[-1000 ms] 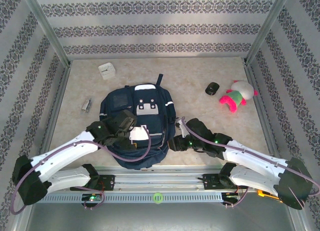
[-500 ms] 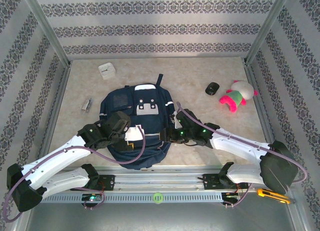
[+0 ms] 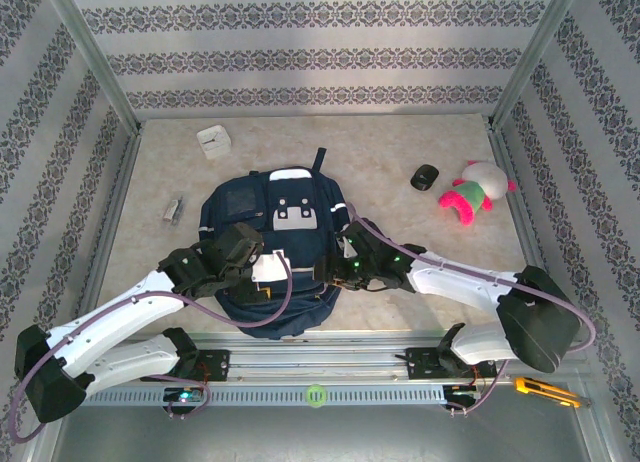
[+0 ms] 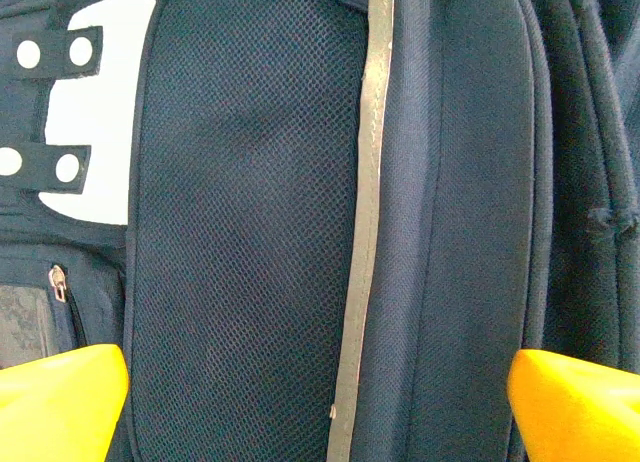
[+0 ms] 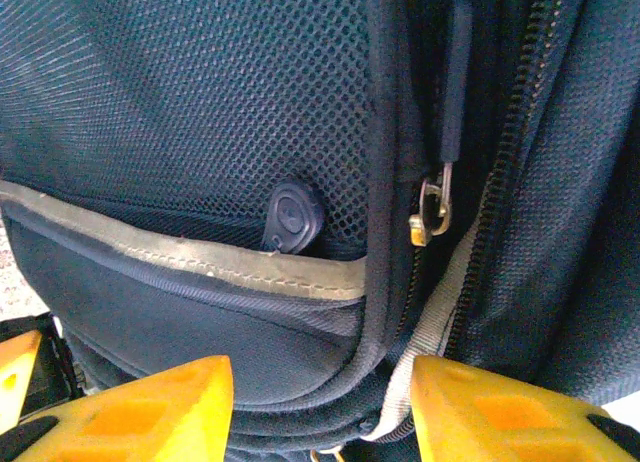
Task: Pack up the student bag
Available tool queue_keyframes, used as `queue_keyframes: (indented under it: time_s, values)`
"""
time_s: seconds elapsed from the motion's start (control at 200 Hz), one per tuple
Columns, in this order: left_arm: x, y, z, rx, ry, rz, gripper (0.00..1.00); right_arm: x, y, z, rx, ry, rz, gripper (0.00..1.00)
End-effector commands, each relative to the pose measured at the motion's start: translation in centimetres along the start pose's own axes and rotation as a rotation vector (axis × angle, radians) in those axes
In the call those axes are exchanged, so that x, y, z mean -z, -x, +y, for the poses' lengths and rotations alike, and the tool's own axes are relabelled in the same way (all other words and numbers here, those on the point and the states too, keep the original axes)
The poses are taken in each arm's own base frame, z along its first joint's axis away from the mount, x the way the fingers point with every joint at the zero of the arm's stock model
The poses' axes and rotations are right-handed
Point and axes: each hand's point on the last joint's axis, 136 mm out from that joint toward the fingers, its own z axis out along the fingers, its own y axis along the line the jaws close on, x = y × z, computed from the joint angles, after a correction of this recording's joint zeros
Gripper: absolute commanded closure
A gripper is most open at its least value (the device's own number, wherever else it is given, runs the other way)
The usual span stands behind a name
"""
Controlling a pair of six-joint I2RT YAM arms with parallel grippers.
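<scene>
Has swung the right gripper (image 3: pixel 338 267) leftward since a second ago, from beside the student bag (image 3: pixel 285 207) onto its lower right edge; has drawn the left arm back slightly. Sets the right gripper half apart against mesh and a zipper pull (image 5: pixel 436 210), clamping nothing visible. Holds the left gripper (image 4: pixel 320 407) spread wide and empty above the pale stripe (image 4: pixel 362 232). Finds the bag lying flat in the middle of the desk (image 3: pixel 400 152), near the arm bases.

A lab test cell: aluminium frame (image 3: pixel 93 57), wallpapered panels (image 3: pixel 300 62) around a marble-look table (image 3: pixel 380 152).
</scene>
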Motion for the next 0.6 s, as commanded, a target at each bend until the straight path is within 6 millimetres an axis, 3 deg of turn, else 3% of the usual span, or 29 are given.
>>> queue_keyframes:
  time_s: [0.0, 0.095, 0.3, 0.36, 0.595]
  values:
    - [-0.2, 0.6, 0.3, 0.022, 0.004, -0.032, 0.03, -0.3, 0.6, 1.3, -0.005, 0.024, -0.012, 0.50]
    - [-0.4, 0.8, 0.2, 0.021, -0.002, -0.046, 0.03, -0.8, 1.1, 1.8, -0.009, 0.047, -0.018, 0.57]
    - [-0.7, 1.4, 0.1, 0.029, -0.011, -0.072, 0.03, 0.1, 2.2, 4.4, 0.029, 0.128, -0.058, 0.95]
    - [-0.6, 1.9, 0.1, 0.040, -0.017, -0.097, 0.03, 0.9, 2.5, 5.2, 0.045, 0.149, -0.084, 1.00]
    - [-1.1, 4.7, 0.1, 0.131, -0.062, -0.214, 0.06, 3.8, 3.3, 8.0, 0.086, 0.226, -0.157, 1.00]
